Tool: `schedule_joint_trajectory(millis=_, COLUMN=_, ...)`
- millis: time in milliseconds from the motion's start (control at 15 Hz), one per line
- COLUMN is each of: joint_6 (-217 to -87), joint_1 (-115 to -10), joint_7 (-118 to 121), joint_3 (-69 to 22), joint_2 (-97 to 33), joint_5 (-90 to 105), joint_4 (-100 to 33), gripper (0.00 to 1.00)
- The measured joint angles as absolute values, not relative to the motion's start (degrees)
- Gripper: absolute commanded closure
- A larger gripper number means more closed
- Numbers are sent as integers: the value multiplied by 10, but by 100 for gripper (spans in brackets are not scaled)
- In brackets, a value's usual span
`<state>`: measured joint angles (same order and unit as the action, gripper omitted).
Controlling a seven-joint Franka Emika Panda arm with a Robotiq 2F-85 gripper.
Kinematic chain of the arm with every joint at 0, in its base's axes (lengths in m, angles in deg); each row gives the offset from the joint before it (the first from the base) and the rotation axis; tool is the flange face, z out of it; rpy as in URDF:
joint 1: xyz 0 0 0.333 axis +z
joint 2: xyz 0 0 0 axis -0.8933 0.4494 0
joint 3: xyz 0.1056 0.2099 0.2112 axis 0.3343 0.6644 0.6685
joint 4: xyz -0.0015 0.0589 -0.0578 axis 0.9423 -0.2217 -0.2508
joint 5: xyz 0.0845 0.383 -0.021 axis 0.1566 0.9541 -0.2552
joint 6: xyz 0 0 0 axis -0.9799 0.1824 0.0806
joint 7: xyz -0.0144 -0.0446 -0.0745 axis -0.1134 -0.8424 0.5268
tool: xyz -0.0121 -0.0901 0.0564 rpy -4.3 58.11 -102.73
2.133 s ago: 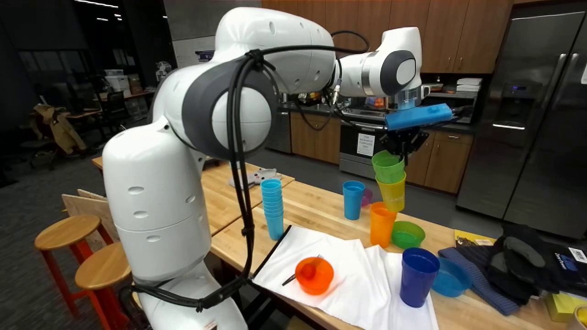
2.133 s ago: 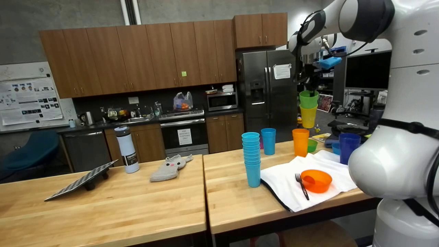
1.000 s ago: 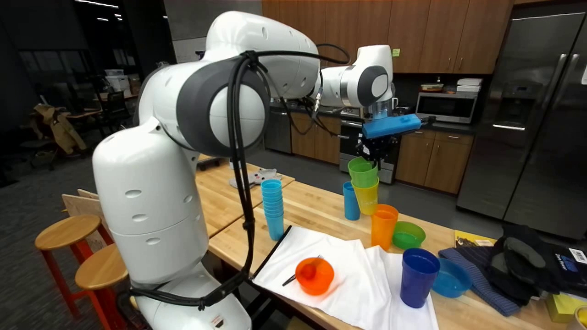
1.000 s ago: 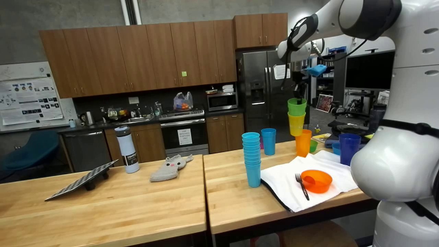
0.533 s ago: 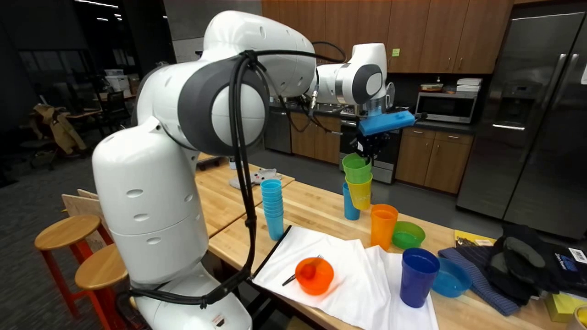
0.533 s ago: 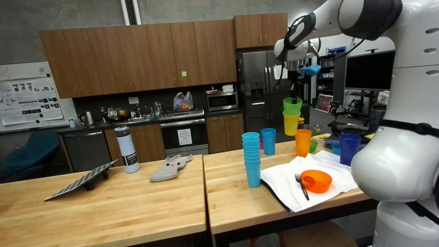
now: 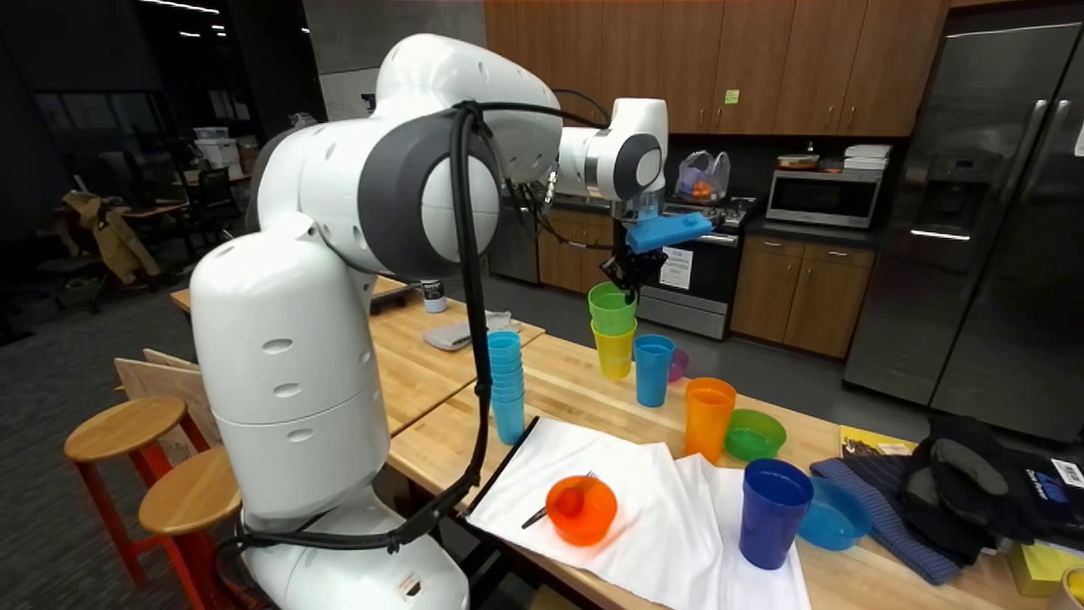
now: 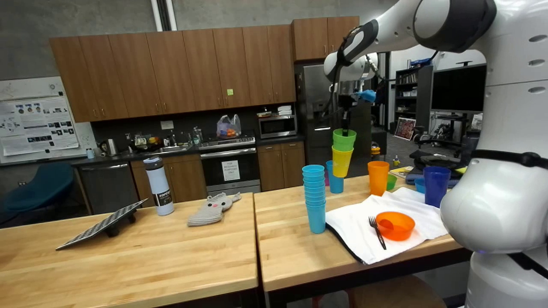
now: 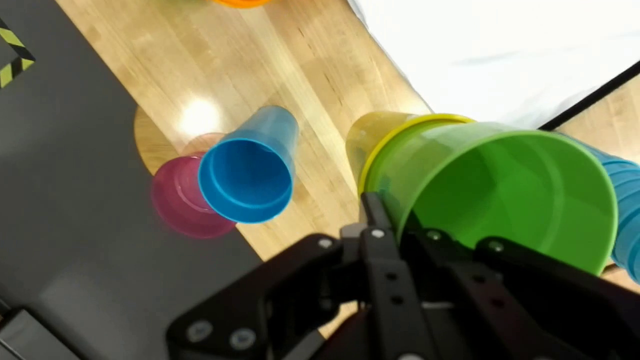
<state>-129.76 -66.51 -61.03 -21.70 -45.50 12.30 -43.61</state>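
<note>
My gripper [image 9: 392, 212] is shut on the wall of a green cup [image 9: 505, 200], one finger inside it and one outside. The green cup sits nested in a yellow cup [image 9: 372, 137], whose lower part shows beneath. In both exterior views the green cup [image 7: 611, 312] and yellow cup [image 8: 341, 162] hang together, slightly tilted, seemingly above the table. A light blue cup [image 7: 652, 373] stands close by; the yellow cup partly covers it in an exterior view [image 8: 336, 182]. Behind it, by the table's edge, is a magenta dish or cup [image 9: 185, 200].
A tall stack of light blue cups [image 7: 506, 394] stands on the table. An orange cup [image 7: 708, 424], green bowl [image 7: 754, 435], dark blue cup [image 7: 772, 517] and blue bowl [image 7: 834, 515] are farther along. An orange bowl [image 8: 396, 231] and fork [image 8: 377, 235] lie on a white cloth [image 8: 355, 239].
Carrying the green and yellow cups, my gripper has moved left in both exterior views, from over the orange cup to beyond the light blue cup, and somewhat lower. The grip is unchanged.
</note>
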Motion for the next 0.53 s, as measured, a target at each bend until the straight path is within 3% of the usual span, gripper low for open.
schedule_joint_trajectory(millis=533, joint_6=-1283, joint_1=-664, joint_7=-618, joint_3=-211, joint_2=-362, joint_5=123, joint_4=-410, gripper=98)
